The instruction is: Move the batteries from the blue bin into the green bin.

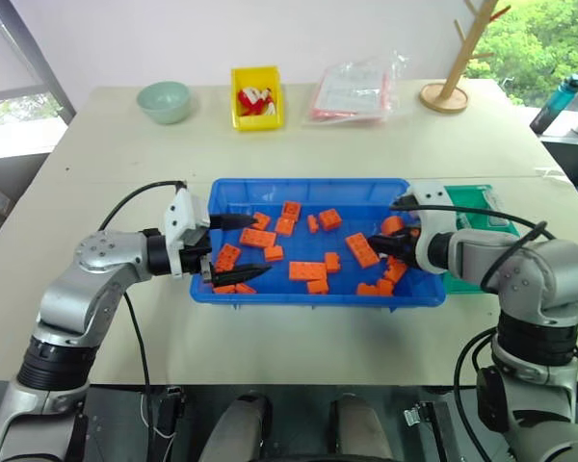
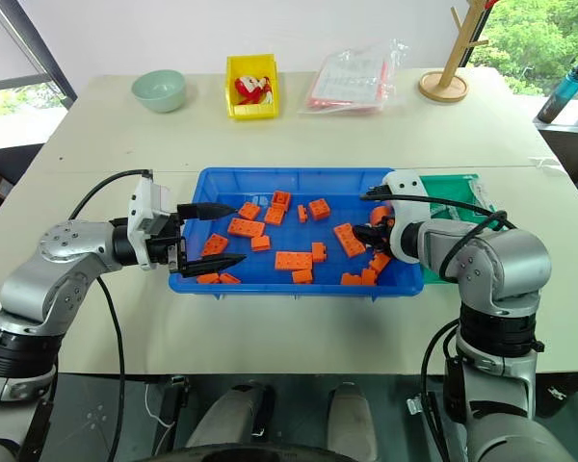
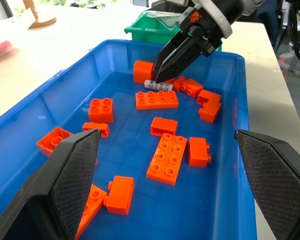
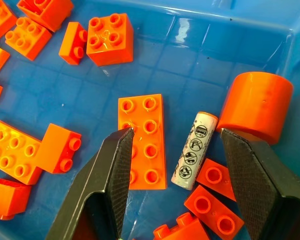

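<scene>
The blue bin (image 1: 308, 185) sits mid-table and holds several orange blocks (image 1: 306, 270). One battery (image 4: 194, 150), a small silver cylinder with printed symbols, lies on the bin floor beside a long orange brick (image 4: 142, 142) and an orange cylinder (image 4: 256, 104). My right gripper (image 4: 177, 132) hangs open just above it, one finger on each side, not touching. The same battery (image 3: 157, 85) shows under the right gripper's fingertips (image 3: 162, 70) in the left wrist view. My left gripper (image 1: 264, 243) stands open over the bin's left end, holding nothing. The green bin (image 1: 477, 197) stands right of the blue bin.
At the table's far side stand a pale green bowl (image 1: 164, 101), a yellow bin (image 1: 257, 96) with red and white pieces, a plastic bag (image 1: 352, 91) and a wooden stand (image 1: 453, 91). A water bottle (image 1: 557, 101) is off to the far right.
</scene>
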Controlling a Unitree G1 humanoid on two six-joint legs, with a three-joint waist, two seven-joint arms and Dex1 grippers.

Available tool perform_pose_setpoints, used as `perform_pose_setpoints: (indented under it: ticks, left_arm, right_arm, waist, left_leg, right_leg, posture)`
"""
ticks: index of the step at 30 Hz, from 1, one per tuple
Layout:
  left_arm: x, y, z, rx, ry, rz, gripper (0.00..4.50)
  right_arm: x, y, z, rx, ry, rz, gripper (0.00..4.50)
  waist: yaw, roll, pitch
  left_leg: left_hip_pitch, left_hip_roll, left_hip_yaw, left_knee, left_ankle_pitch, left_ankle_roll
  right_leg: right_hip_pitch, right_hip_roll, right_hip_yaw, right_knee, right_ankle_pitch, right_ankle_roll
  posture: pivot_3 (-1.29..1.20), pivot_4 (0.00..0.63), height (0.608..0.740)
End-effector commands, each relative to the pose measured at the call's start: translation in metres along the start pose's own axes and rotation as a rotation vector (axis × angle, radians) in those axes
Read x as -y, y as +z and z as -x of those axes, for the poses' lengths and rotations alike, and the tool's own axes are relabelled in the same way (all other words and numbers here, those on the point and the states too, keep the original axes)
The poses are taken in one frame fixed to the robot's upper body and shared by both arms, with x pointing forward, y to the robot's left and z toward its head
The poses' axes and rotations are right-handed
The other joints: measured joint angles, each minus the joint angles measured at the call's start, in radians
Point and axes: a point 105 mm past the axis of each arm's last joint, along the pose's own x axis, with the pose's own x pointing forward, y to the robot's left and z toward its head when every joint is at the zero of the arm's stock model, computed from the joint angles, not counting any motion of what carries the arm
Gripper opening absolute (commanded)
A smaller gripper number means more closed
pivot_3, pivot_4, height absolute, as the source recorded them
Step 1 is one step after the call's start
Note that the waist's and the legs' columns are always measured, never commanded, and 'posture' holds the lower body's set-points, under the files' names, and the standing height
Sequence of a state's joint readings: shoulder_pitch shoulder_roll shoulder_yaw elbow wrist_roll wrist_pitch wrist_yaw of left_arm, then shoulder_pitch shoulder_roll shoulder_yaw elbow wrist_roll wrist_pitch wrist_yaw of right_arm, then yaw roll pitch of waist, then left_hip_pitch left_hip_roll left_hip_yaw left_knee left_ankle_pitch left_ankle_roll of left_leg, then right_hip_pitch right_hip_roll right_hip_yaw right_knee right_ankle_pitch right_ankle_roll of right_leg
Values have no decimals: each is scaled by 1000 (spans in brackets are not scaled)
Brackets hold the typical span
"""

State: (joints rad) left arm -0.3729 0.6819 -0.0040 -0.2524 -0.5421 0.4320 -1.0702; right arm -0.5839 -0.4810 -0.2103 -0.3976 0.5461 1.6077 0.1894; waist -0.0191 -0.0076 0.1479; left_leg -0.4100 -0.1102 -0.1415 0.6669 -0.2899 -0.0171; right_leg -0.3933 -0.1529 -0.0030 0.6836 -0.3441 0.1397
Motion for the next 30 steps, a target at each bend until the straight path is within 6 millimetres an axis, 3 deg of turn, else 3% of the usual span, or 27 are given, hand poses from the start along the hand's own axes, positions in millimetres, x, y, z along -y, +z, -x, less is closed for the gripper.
perform_pose_setpoints:
  ticks: [1, 9, 22, 30]
  left_arm:
    - [-3, 11, 2, 28, 6, -41, 4500]
    - [-5, 13, 4, 26, 14, -51, 4500]
    - [-5, 13, 4, 25, 23, -64, 4500]
    - [-5, 11, 6, 18, 26, -67, 4500]
  right_arm:
    - [3, 4, 6, 27, -32, 4, 2830]
    - [-10, 5, -1, 12, 0, 22, 2830]
    - [-17, -11, -25, -88, 5, -23, 2830]
    - [-24, -7, -25, -68, 35, -21, 2830]
  waist:
    - [-1, 0, 0]
    - [-2, 0, 0]
    - [-23, -1, -1]
    - [-25, 0, -1]
  left_leg:
    - [0, 0, 0, 0, 0, 0]
    - [0, 0, 0, 0, 0, 0]
    - [1, 1, 0, 0, 0, 0]
    - [1, 1, 0, -1, 0, 0]
  right_leg:
    - [0, 0, 0, 0, 0, 0]
    - [0, 0, 0, 0, 0, 0]
    - [1, 1, 0, 0, 0, 0]
    - [1, 1, 0, 0, 0, 0]
  posture:
    - [0, 150, 719]
    - [0, 150, 719]
    - [0, 150, 719]
    - [0, 150, 719]
